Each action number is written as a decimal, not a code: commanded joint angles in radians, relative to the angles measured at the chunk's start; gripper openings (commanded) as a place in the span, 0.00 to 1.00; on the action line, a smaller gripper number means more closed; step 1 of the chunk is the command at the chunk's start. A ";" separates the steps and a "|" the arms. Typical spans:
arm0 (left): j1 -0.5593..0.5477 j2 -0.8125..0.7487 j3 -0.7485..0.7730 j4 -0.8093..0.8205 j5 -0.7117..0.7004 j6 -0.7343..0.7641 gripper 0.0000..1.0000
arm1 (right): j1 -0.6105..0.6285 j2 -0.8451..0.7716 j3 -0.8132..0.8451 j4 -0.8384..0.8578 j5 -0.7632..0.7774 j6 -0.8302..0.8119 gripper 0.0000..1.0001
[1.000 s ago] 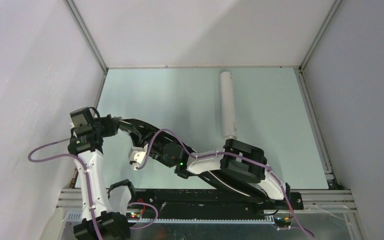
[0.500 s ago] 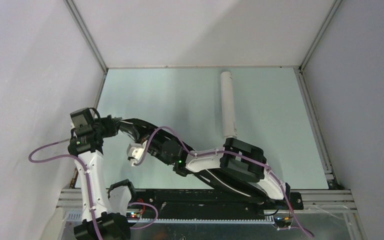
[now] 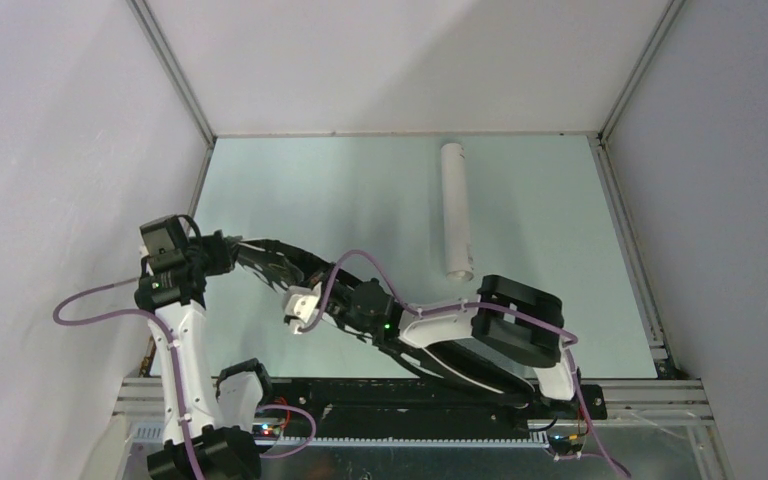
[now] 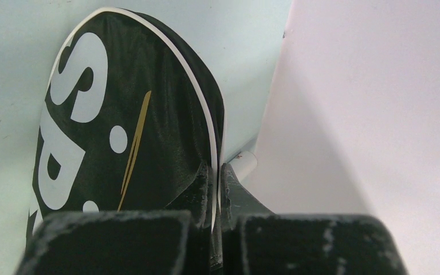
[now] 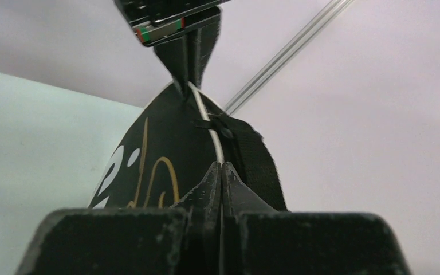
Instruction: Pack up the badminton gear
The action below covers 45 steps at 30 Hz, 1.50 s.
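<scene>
My left gripper (image 4: 216,175) is closed tight on the rim of the black bag (image 4: 149,132), its two dark fingers pinching the white piping (image 4: 206,112) that runs round the rounded head. From that wrist I read the big white letters "SP", a white dot and a thin gold stroke on fabric with a fine woven sheen. None of that lettering can be made out from above. A small white rounded end pokes out just past my fingertips, and I cannot tell what it is.

My right gripper (image 5: 222,172) is closed too, its scuffed black fingers meeting on the same piped edge further along the bag. Only this wrist shows the zip pull (image 5: 224,133) sitting on the piping between my two grips. It also shows a broad black webbing strap (image 5: 258,163) beside the pull, and my left fingers nipping the bag's edge from above.

The overhead view gives what neither wrist does. There the bag is a dark, slack band strung between both grippers at the near left of the pale green table (image 3: 360,190), close to the left wall (image 3: 60,150). The long white tube (image 3: 455,210) lies flat well apart, right of the middle, a smooth straight cylinder running away from me with one end near the far edge
</scene>
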 commanded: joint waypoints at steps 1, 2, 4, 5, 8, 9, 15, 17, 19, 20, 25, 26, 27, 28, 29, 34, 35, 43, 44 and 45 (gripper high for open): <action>-0.007 -0.013 0.045 -0.018 -0.018 0.011 0.00 | -0.013 -0.115 -0.042 0.044 -0.030 0.086 0.00; -0.007 -0.012 0.046 -0.016 -0.018 0.010 0.00 | -0.012 -0.119 -0.051 0.041 -0.039 0.089 0.00; -0.007 -0.010 0.045 -0.015 -0.018 0.009 0.00 | -0.011 -0.129 -0.061 0.033 -0.053 0.099 0.00; -0.007 -0.009 0.045 -0.013 -0.016 0.010 0.00 | -0.012 -0.135 -0.064 0.029 -0.063 0.104 0.00; -0.007 -0.013 0.040 -0.019 -0.017 0.010 0.00 | -0.011 -0.133 -0.063 0.023 -0.082 0.109 0.00; -0.007 -0.015 0.038 -0.022 -0.016 0.009 0.00 | -0.008 -0.125 -0.058 0.024 -0.086 0.097 0.00; -0.007 -0.019 0.036 -0.030 0.009 0.002 0.00 | 0.024 -0.050 0.002 0.036 -0.079 -0.097 0.17; -0.008 -0.022 0.035 -0.034 0.018 0.002 0.00 | 0.030 -0.035 0.032 0.003 -0.085 -0.128 0.21; -0.010 -0.030 0.034 -0.037 0.020 0.002 0.00 | 0.031 -0.019 0.064 -0.031 -0.081 -0.137 0.24; -0.010 -0.034 0.032 -0.037 0.019 0.002 0.00 | 0.031 -0.007 0.072 -0.046 -0.080 -0.143 0.24; -0.010 -0.049 0.021 -0.039 0.031 0.004 0.00 | 0.032 0.040 0.138 -0.055 -0.049 -0.169 0.29; -0.010 -0.051 0.019 -0.041 0.035 0.005 0.00 | 0.031 0.050 0.151 -0.057 -0.041 -0.171 0.32; -0.010 -0.053 0.016 -0.041 0.036 0.005 0.00 | 0.031 0.054 0.158 -0.063 -0.037 -0.170 0.33; -0.010 -0.058 0.014 -0.038 0.036 0.006 0.00 | 0.029 0.061 0.169 -0.066 -0.031 -0.171 0.34; -0.010 -0.059 0.012 -0.038 0.036 0.006 0.00 | 0.028 0.065 0.174 -0.069 -0.028 -0.173 0.35; -0.010 -0.062 0.013 -0.039 0.043 0.008 0.00 | 0.021 0.089 0.214 -0.085 0.004 -0.188 0.37; -0.010 -0.062 0.013 -0.039 0.043 0.008 0.00 | 0.018 0.096 0.219 -0.085 0.009 -0.192 0.37; -0.010 -0.065 0.014 -0.040 0.043 0.013 0.00 | 0.007 0.101 0.234 -0.059 0.065 -0.182 0.19; -0.010 -0.064 0.013 -0.040 0.049 0.011 0.00 | 0.005 0.099 0.231 -0.058 0.071 -0.178 0.15; -0.010 -0.061 0.014 -0.039 0.051 0.011 0.00 | 0.004 0.094 0.225 -0.059 0.075 -0.175 0.07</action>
